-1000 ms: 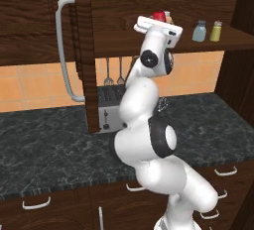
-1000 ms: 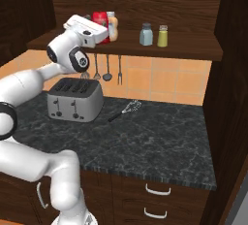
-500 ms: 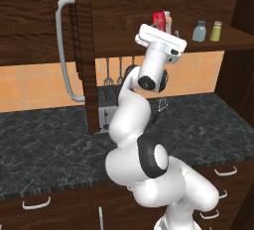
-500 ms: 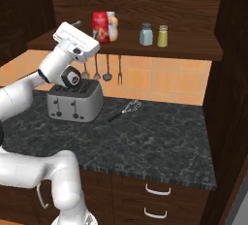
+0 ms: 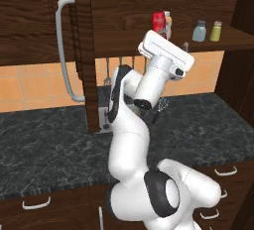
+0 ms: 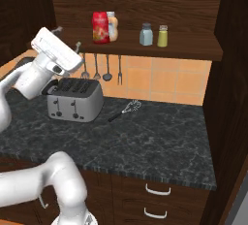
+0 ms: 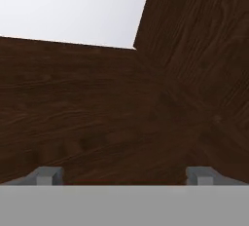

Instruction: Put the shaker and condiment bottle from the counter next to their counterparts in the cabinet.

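red bottle (image 6: pixel 100 27) on cabinet shelf (image 6: pixel 193 49) touching peach bottle (image 6: pixel 112 25), blue-grey shaker (image 6: pixel 146 34) just beside yellow-green shaker (image 6: pixel 162 35) at 3 o'clock, gripper (image 7: pixel 124 175) wide and empty (facing dark wood), toaster (image 6: pixel 73 99) and whisk (image 6: pixel 126 109) on counter (image 6: pixel 160 141) below

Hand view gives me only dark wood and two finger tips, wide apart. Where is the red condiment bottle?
Observer: The condiment bottle stands on the cabinet shelf, close beside the peach-orange bottle.
Operator: And the blue-grey shaker?
Observer: The shaker stands further along the same shelf, next to the yellow-green shaker.
Operator: Where is my gripper against that shelf?
Observer: The gripper is in front of the shelf, back from the red bottle, above the toaster, and it holds nothing.
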You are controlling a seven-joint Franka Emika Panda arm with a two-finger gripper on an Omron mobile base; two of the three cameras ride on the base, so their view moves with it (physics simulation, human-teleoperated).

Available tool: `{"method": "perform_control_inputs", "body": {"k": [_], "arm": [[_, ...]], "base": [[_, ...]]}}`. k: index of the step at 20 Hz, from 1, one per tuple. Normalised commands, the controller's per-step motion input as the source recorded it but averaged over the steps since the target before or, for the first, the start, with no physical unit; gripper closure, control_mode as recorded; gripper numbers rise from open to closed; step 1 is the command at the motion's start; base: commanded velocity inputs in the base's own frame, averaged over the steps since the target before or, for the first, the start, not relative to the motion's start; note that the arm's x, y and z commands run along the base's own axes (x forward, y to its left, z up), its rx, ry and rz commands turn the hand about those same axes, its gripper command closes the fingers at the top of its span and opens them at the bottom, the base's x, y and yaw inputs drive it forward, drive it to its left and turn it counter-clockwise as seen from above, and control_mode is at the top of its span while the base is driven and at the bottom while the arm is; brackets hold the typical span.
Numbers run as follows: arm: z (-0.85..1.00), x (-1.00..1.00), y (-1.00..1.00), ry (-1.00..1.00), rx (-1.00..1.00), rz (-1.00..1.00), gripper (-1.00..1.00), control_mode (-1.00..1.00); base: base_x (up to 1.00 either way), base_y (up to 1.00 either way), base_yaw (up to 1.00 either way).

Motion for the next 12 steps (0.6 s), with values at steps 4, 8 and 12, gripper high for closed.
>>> {"method": "perform_control_inputs", "body": {"k": [4, 8, 12], "arm": [[-0.96, -1.00, 0.00, -0.02, 0.00, 0.00, -1.00, -1.00], [-1.00, -1.00, 0.00, 0.00, 0.00, 0.00, -1.00, -1.00], [-0.91, -0.68, 0.00, 0.05, 0.00, 0.00, -1.00, -1.00]], "base": [[0.00, 0.00, 0.00], [0.00, 0.00, 0.00], [0.00, 0.00, 0.00]]}}
